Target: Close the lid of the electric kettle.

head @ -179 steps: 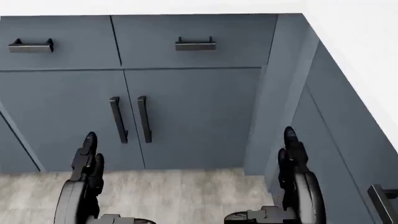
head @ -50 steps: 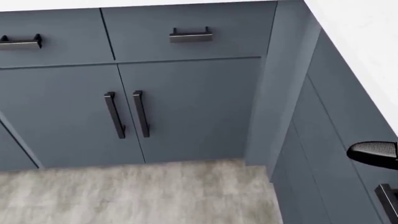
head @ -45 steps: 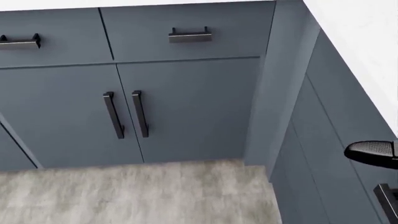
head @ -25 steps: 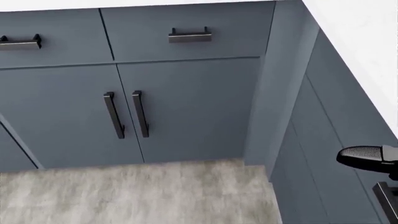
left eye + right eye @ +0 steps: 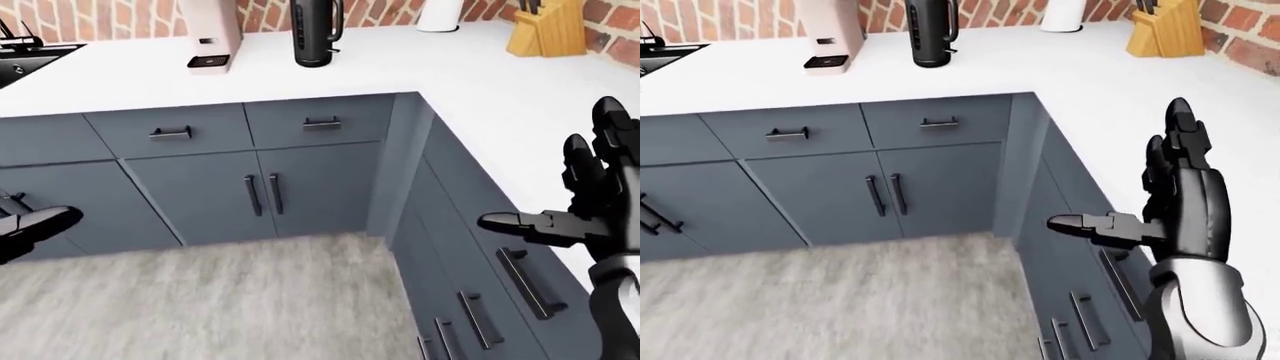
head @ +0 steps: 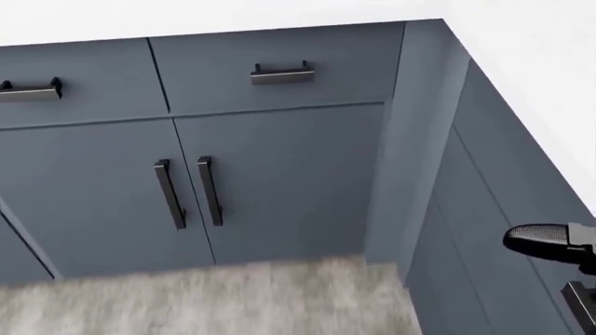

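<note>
Raised since the earlier frame, the right hand (image 5: 1160, 187), fingers spread and empty, should travel well beyond itself to the tall black electric kettle (image 5: 930, 31) on the white table (image 5: 1090, 82), pressing its lid down squarely.

white counter (image 5: 480, 82), knife block (image 5: 545, 28), grey cabinets (image 5: 310, 187), brick wall (image 5: 100, 15)

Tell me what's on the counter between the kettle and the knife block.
In the left-eye view, a white upright object stands between the kettle and knife block.
</note>
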Robot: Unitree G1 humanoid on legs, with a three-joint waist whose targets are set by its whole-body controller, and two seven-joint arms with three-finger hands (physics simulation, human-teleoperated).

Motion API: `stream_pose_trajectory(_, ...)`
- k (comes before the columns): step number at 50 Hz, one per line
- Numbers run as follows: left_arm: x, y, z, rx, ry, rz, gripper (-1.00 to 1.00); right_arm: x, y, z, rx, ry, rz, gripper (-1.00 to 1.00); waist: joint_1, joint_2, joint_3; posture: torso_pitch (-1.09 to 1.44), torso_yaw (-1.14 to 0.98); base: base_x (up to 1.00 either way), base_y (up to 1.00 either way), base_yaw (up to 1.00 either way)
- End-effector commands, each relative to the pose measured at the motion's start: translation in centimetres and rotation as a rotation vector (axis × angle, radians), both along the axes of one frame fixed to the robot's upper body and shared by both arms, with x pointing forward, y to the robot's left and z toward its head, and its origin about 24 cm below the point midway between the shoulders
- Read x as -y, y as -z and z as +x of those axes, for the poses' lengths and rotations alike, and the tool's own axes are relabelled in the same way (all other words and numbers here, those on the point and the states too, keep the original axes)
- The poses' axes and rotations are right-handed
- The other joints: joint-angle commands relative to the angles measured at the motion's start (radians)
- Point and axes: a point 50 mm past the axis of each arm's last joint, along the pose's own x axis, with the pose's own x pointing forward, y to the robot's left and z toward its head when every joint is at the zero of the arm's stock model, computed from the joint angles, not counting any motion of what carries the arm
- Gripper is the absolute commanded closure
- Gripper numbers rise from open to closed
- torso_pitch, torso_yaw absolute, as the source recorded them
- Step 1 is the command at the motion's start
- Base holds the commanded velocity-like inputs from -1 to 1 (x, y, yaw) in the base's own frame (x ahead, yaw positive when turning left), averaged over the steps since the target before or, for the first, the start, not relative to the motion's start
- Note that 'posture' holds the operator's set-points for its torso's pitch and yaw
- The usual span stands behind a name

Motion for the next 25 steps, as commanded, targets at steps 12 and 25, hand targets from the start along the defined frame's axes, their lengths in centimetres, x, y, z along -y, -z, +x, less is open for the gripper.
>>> stream_pose_trajectory(12, -0.05, -1.44, -0.66, 0.068, -0.034, 0.062, -1.0, -0.65, -1.46, -0.5, 0.083, -0.02, -0.055, -1.0, 0.009, 0.096, -0.009, 0.0, 0.0, 0.11, 0.11, 0.0)
stream_pose_trajectory(25, -0.08, -1.49, -0.61, 0.065, -0.037, 0.071, -1.0, -0.55, -1.24, -0.35, 0.075, -0.012, -0.066, -1.0, 0.009, -0.021, -0.019, 0.0, 0.0, 0.11, 0.11, 0.0)
